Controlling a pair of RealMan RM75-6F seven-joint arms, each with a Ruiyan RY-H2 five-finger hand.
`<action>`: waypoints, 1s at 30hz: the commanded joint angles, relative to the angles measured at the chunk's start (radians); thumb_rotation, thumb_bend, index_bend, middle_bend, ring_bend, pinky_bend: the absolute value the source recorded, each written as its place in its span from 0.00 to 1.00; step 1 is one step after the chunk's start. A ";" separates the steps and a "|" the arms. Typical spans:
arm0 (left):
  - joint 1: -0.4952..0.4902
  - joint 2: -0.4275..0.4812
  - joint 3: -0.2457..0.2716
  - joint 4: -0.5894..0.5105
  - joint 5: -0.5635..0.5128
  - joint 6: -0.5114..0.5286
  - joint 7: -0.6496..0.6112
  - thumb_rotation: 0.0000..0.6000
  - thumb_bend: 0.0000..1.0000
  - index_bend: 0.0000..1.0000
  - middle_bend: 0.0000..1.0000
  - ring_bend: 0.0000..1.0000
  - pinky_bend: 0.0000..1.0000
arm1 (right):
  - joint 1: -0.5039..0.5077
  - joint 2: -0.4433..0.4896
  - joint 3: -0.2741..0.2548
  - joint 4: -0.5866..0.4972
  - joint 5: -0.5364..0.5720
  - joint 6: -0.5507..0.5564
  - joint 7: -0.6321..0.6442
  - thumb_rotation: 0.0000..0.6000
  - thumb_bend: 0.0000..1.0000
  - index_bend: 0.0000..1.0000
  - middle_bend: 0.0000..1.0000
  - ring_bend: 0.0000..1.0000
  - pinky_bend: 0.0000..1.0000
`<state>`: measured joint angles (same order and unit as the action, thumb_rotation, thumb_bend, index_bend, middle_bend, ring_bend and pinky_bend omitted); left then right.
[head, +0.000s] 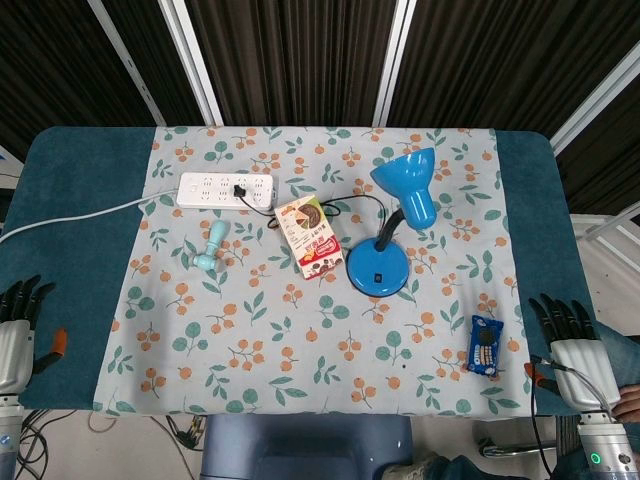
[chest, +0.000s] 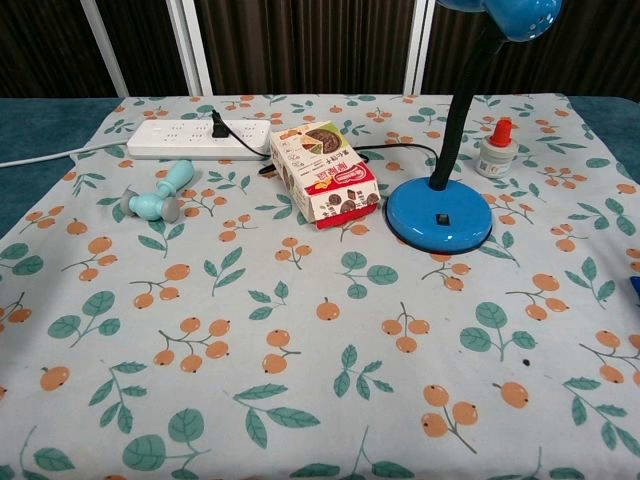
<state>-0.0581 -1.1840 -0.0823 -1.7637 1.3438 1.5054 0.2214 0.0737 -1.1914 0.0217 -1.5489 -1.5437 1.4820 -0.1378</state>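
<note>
My left hand (head: 18, 333) hangs off the table's near left edge, fingers apart and holding nothing. My right hand (head: 572, 340) hangs off the near right edge, also spread and empty; nearest to it lies a blue snack packet (head: 484, 345). Neither hand shows in the chest view. A blue desk lamp (head: 385, 237) (chest: 440, 212) stands at centre right, its cord running to a white power strip (head: 226, 189) (chest: 195, 138). A snack box (head: 309, 236) (chest: 323, 174) lies beside the lamp base. A small light-blue toy hammer (head: 210, 247) (chest: 160, 194) lies further left.
A floral cloth (head: 320, 330) covers the teal table (head: 70, 200). A small white bottle with a red cap (chest: 493, 146) stands behind the lamp in the chest view. The strip's white cable (head: 70, 217) runs off to the left.
</note>
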 joint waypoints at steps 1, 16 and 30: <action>0.002 -0.001 0.001 -0.001 -0.006 -0.001 0.000 1.00 0.44 0.16 0.05 0.03 0.09 | 0.001 0.002 -0.004 -0.004 0.001 -0.008 0.006 1.00 0.24 0.02 0.08 0.19 0.05; 0.003 -0.004 0.002 0.003 -0.007 -0.003 -0.009 1.00 0.44 0.16 0.05 0.03 0.09 | 0.263 0.017 0.015 -0.050 0.053 -0.470 0.125 1.00 0.36 0.02 0.47 0.64 0.44; 0.003 -0.014 0.000 0.027 -0.006 -0.004 -0.029 1.00 0.44 0.16 0.04 0.03 0.09 | 0.461 -0.155 0.095 0.026 0.234 -0.733 0.036 1.00 0.37 0.00 0.61 0.79 0.63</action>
<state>-0.0549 -1.1963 -0.0820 -1.7409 1.3368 1.5007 0.1955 0.5034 -1.3171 0.0971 -1.5419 -1.3483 0.7835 -0.0780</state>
